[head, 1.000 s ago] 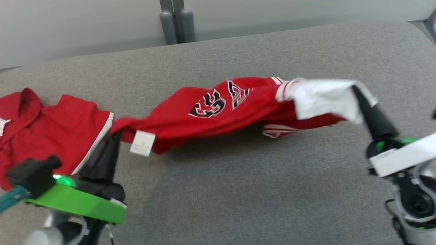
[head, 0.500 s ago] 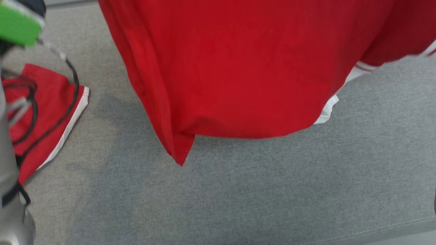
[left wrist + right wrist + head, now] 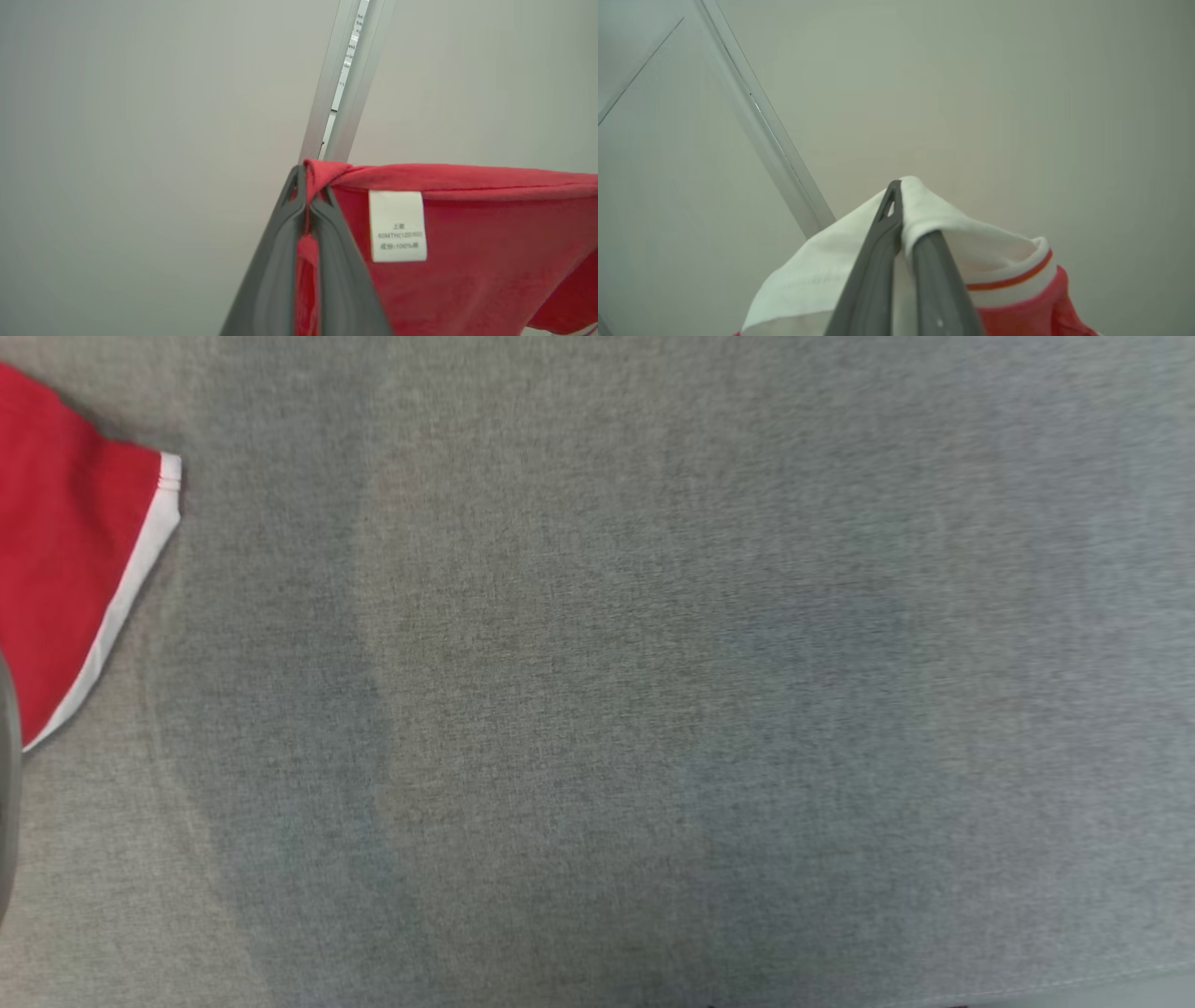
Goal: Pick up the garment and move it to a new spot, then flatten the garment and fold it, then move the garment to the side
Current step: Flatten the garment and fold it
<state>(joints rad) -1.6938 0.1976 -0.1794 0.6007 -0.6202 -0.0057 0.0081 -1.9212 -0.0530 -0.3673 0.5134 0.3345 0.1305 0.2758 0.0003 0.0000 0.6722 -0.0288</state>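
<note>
Left gripper (image 3: 308,184) and right gripper (image 3: 900,205) are both found clamped on the garment (image 3: 467,219), which is held up in the air before a pale wall (image 3: 140,140) and is not seen resting on anything in the wrist views. The step in hand is judged to be the flattening, with folding to come. For this to be done well, the two grips should be held level and drawn apart until the top edge is taut, so that the cloth is hung as one sheet and not as a rope. The lower hem should be brought down onto the grey cushion (image 3: 653,709) first and the rest laid away from it. A landing place should be chosen well apart from the red piece with white edging (image 3: 75,569) that is seen lying at the left edge of the head view, so that nothing is tangled; that piece is a separate garment from the held one. No release should be made before the cloth is borne by the cushion. In the left wrist view the fingers are seen pressed together on a bunched red corner, just beside the white care label (image 3: 397,226), with red cloth pinched between them. In the right wrist view the fingers are likewise seen closed, on a white part of the garment near a red-striped band (image 3: 1008,280), with cloth draped over one fingertip.
</note>
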